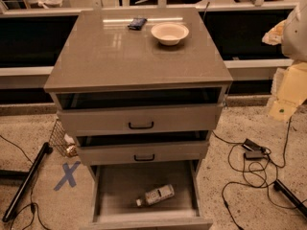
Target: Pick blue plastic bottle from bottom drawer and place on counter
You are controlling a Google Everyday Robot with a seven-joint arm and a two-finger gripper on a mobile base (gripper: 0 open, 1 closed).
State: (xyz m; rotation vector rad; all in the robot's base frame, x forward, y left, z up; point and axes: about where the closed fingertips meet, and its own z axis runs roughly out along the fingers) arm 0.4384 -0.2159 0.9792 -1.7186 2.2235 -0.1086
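The step in hand looks like the reach down to the blue plastic bottle (156, 195), and nothing is grasped yet. The pincer (287, 99) sits at the far right edge of the view, level with the cabinet's upper part and well apart from the bottle. It is open.

The bottle lies on its side on the floor of the bottom drawer (120, 186), which is pulled out toward the near side. It rests right of the floor's centre and close to the near wall.

Its long axis runs mostly left to right with a slight skew. The white cap points left and a little nearer, and the base points right and a little farther.

To do the reach well, I would bring the pincer down from above on the near side of the middle drawer (144, 153), whose front overhangs the far part of the open box. I would turn it so it closes across the bottle's short width at the labelled middle. A round body like this may roll if nudged, so a centred descent is safer.

On the table (115, 56), the bare near half looks like the easiest landing spot, away from the white bowl (170, 33) and the dark blue packet (137, 23) at the far side.
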